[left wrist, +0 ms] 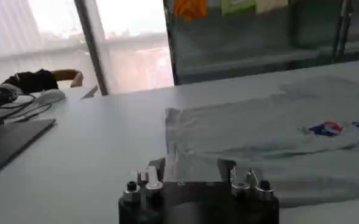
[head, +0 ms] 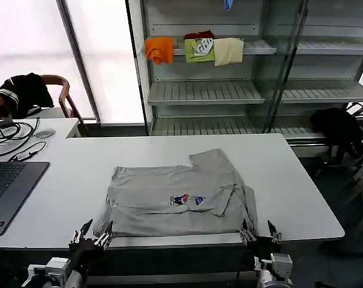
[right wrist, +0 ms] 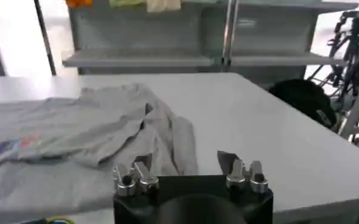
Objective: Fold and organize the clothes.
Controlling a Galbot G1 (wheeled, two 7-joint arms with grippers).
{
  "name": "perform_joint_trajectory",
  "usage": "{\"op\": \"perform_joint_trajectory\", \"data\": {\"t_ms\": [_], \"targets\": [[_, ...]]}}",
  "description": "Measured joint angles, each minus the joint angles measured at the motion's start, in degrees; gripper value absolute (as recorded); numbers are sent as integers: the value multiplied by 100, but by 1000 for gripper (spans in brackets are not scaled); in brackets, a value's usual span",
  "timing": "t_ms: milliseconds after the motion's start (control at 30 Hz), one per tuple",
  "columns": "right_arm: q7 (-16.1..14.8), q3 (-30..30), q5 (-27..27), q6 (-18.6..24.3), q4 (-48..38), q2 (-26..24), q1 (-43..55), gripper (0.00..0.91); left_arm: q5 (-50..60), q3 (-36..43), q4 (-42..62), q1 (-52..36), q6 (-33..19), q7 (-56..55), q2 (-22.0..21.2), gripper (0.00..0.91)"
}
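Observation:
The clothes, a light grey T-shirt [head: 175, 195] with a small multicoloured chest print, lie partly folded on the white table [head: 289, 180], one sleeve sticking out at the back right. My left gripper [head: 92, 234] hovers open at the table's front edge, by the shirt's near left corner. My right gripper [head: 258, 233] is open at the front edge beside the near right corner. The left wrist view has the shirt [left wrist: 270, 137] ahead of the left gripper [left wrist: 191, 167]. In the right wrist view the rumpled right side of the shirt [right wrist: 106, 131] lies before the right gripper [right wrist: 185, 159].
A laptop [head: 4, 189], cables [head: 13, 135] and a mouse [head: 44, 133] sit on the desk at left. Behind the table a shelf unit [head: 205, 90] holds orange, green and cream folded cloths. Black garments lie on a chair [head: 25, 93] and at right [head: 340, 129].

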Motion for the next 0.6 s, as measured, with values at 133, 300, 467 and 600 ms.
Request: {"op": "perform_joint_trajectory", "data": {"t_ms": [133,300,467,600], "targets": [[-114,280,211,-97,11,-41,307,907,-136,-196,-188,-105,77,23,66,907],[-307,438,531,-233,-184,-157,940,907,-359,-376,-216,-394,150,91,269,907],[-520,405,663,-311,-617,-300,1699,907,-542,-395,-50,-780,182,231,574,907],[-647,222,704,-358,-1121,-338,2436,907,-612,-296,262,-1214,211,369,840,907]]}}
